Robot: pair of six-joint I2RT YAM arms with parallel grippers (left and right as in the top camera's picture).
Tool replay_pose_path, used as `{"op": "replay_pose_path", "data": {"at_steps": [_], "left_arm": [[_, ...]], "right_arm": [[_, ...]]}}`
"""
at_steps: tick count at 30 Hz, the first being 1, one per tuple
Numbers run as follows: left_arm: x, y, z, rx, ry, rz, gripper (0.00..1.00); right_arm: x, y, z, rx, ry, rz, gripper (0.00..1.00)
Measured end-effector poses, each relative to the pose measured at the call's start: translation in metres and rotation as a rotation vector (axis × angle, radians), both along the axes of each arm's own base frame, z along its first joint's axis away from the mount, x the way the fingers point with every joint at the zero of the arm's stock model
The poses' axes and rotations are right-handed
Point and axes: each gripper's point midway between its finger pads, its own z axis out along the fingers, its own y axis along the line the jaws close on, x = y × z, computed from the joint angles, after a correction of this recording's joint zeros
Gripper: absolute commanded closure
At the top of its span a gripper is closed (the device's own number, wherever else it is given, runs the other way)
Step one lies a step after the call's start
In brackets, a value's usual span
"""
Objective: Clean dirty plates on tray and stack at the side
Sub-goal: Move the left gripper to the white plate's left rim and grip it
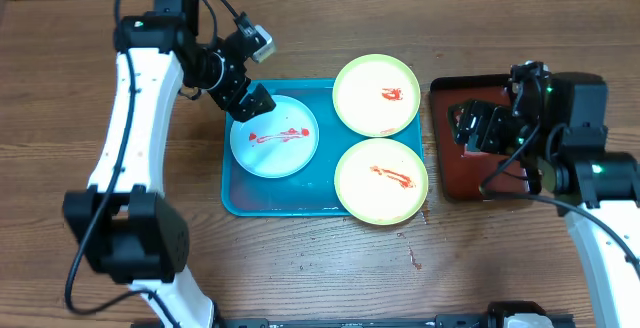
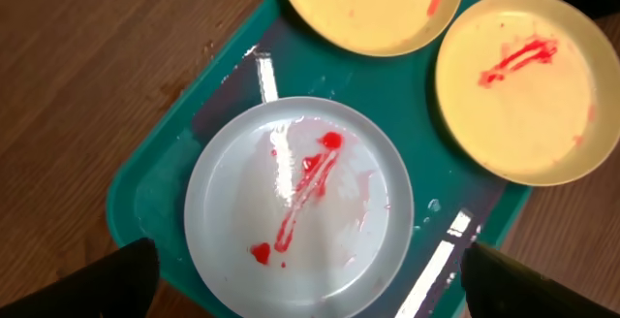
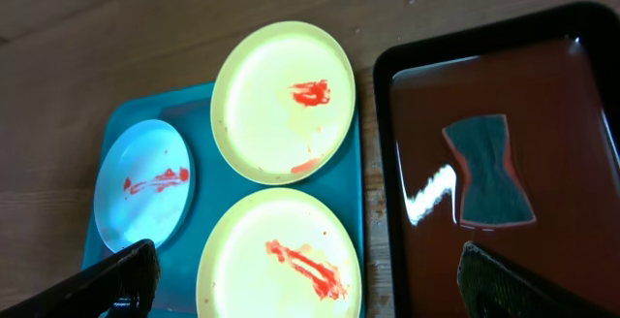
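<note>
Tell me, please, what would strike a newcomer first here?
Red sauce smears stand out: on a light-blue plate at the turquoise tray's left and on two yellow-green plates overhanging its right side. The left gripper hovers open by the blue one; a dark red-brown tray sits to the right.

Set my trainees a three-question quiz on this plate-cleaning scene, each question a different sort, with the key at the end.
1. True or false: all three plates carry red smears.
2. Which gripper hangs over the pale-blue plate? A left, B right, C neither.
3. Fill in: the grey pad lies on the ____ tray.
Key: 1 true. 2 A, the left gripper. 3 the dark red-brown tray.
</note>
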Motion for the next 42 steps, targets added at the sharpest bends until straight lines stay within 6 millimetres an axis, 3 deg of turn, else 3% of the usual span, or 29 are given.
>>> {"op": "replay_pose_path", "data": {"at_steps": [8,16,21,28,32,34,37,39,42], "left_arm": [[0.056,0.006,-0.042,0.045,-0.103,0.017,0.00],[0.067,0.015,-0.103,0.102,-0.015,0.038,0.02],[0.066,0.021,-0.129,0.134,0.037,0.053,0.21],[0.061,0.021,-0.150,0.141,0.092,0.059,0.30],[0.056,0.021,-0.163,0.147,0.133,0.068,0.44],[0.057,0.022,-0.165,0.147,0.135,0.074,0.51],[0.057,0.023,-0.166,0.151,0.139,0.081,0.71],[0.057,0.022,-0.167,0.149,0.146,0.092,0.95],[0.054,0.022,-0.168,0.142,0.172,0.121,0.96]], "right_arm": [[0.004,0.000,-0.014,0.000,0.047,0.003,0.04],[0.006,0.000,-0.023,-0.010,0.069,0.015,0.04],[0.007,0.000,-0.023,-0.013,0.068,0.018,0.05],[0.006,0.000,-0.023,-0.014,0.068,0.020,0.05],[0.007,0.000,-0.023,-0.014,0.067,0.021,0.05],[0.006,0.000,-0.023,-0.014,0.068,0.021,0.05],[0.006,0.000,-0.023,-0.014,0.068,0.021,0.05],[0.007,0.000,-0.023,-0.014,0.068,0.020,0.05],[0.006,0.000,-0.023,-0.014,0.068,0.021,0.08]]}}
